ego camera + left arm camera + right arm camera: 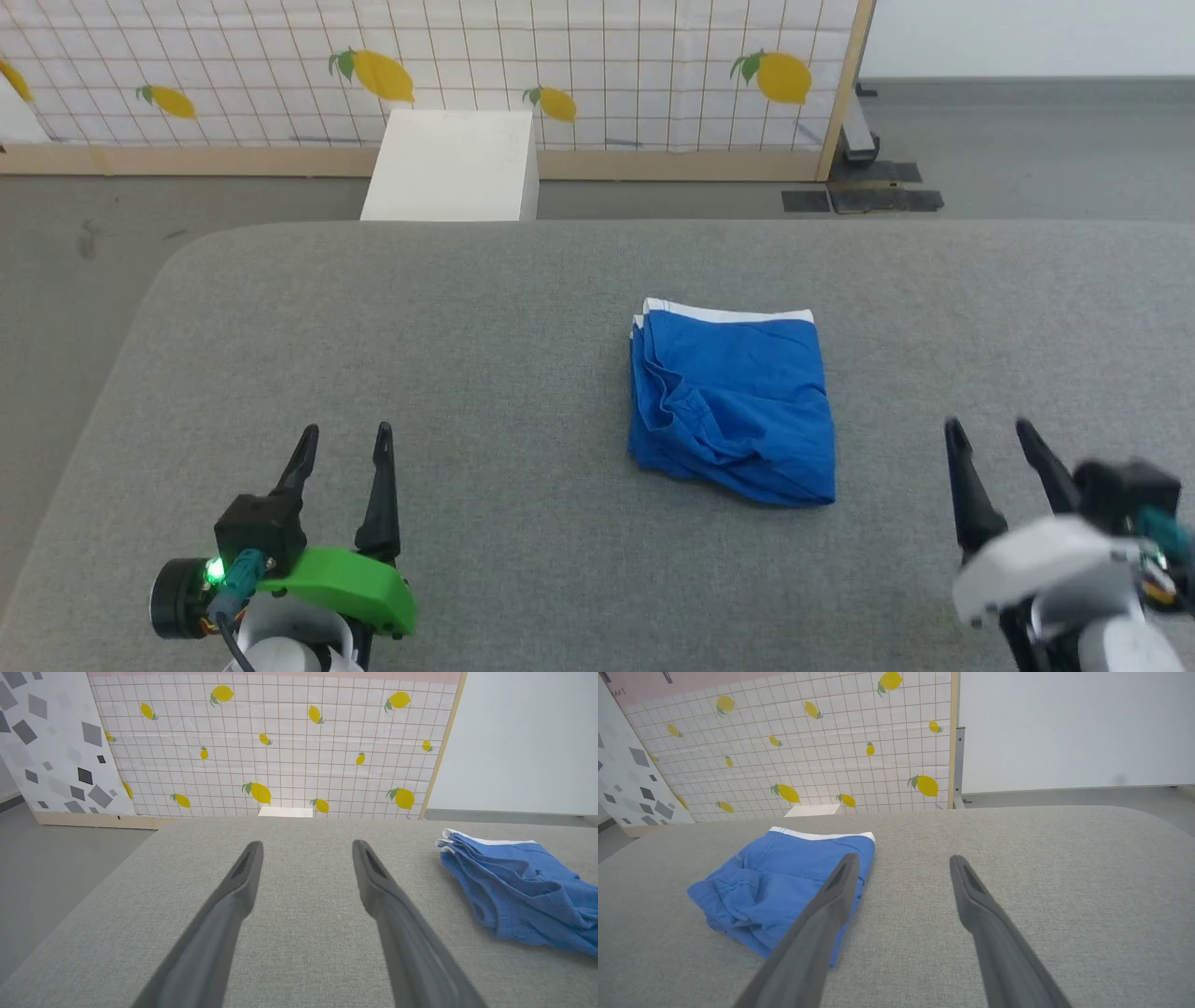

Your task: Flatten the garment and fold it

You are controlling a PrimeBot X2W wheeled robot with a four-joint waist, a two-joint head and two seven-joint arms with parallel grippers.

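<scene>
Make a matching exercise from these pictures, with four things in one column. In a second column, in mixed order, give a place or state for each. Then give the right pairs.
Column one
1. garment
2. left gripper
3. white box
4. lemon-print screen

Column two
A. upright at the far side, behind the box
B. open, near left, apart from the cloth
C. blue folded bundle on the grey table
D. on the floor, just beyond the table's far edge

Pairs: 1-C, 2-B, 3-D, 4-A
</scene>
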